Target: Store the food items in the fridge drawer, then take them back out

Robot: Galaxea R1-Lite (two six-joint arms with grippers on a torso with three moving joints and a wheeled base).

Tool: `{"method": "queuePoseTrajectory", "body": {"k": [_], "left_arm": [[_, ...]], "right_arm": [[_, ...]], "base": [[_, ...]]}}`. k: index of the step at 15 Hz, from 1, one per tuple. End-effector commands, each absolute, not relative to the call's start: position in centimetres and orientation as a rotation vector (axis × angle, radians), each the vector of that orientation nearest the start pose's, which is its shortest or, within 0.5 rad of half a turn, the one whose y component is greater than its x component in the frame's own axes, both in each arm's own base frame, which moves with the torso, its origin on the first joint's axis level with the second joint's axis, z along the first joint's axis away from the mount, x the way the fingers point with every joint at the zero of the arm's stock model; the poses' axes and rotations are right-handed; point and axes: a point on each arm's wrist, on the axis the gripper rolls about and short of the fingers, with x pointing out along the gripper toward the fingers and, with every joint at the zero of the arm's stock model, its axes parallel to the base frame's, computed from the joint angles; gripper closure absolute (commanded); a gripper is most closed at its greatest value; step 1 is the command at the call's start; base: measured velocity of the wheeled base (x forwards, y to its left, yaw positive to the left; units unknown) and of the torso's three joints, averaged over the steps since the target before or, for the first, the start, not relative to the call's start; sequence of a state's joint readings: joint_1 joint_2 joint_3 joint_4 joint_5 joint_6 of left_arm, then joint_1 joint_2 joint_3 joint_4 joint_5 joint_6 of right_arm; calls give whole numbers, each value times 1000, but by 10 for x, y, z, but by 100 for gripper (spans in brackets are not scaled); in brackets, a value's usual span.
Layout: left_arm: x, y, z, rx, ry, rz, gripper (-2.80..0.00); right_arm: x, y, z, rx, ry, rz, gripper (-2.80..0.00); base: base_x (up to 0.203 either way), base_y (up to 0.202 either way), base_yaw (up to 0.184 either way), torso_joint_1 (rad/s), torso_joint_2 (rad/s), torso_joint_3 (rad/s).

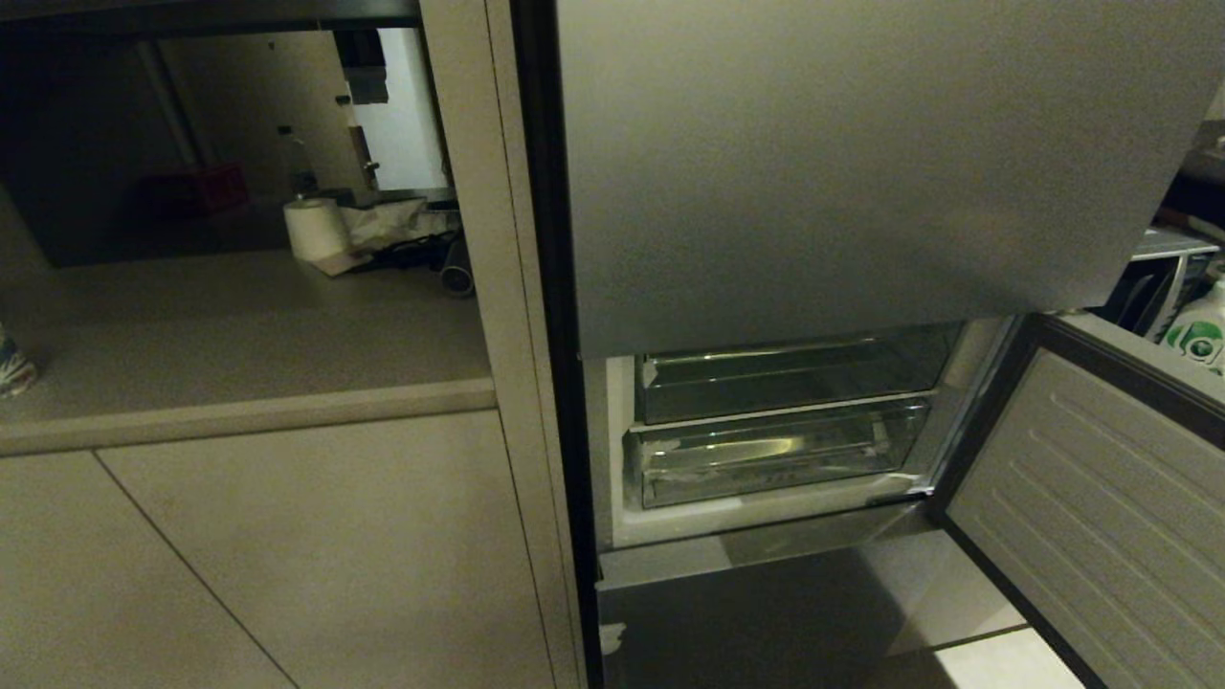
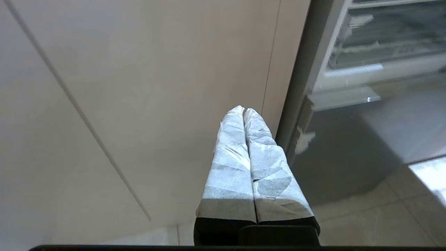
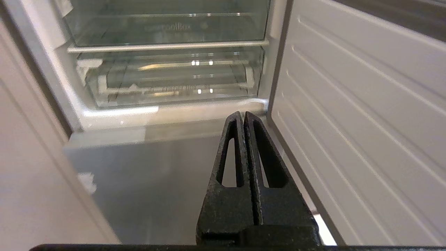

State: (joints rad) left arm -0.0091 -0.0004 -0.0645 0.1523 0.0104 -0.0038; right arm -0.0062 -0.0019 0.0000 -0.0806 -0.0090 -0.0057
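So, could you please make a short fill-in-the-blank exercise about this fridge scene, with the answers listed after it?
1. The lower fridge door stands ____.
2. The fingers of the right end effector are pressed ____.
3. The left end effector has fingers wrapped in ____ material.
4. On the counter stands a roll of ____ paper.

Missing words: open; together; white; white

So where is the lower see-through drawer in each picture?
Head view: the lower clear drawer sits right of centre, under the closed upper fridge door, beneath another clear drawer.
Left wrist view: it shows at the top right corner.
Right wrist view: it is in the upper middle, beyond the shut right end effector.
Shared landmark: the white sill below it.
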Motion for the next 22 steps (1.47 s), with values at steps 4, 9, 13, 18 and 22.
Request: {"method": "queuePoseTrajectory", "body": {"k": [4,9,13,18,22], "left_arm": [[-28,1,77,-2,89,2,0],[-28,1,77,-2,89,2,0],[-28,1,77,-4,89,2,0],[-28,1,77,-4,89,2,0],[-28,1,77,-4,89,2,0]], "right_arm": [[-21,0,75,-8,-51,-16,0],[-21,0,75,-5,-52,-15,0],[-21,0,75,4,-52,-15,0],[-21,0,75,-9,-50,-12,0],[-29,-1,97,-1,-67,-76,0]], "base": [[-198,0,1,2,2,1],[-195,0,1,3,1,2],[-198,0,1,2,1,2],[-60,0,0,4,0,0],[0,0,0,0,0,0]]}}
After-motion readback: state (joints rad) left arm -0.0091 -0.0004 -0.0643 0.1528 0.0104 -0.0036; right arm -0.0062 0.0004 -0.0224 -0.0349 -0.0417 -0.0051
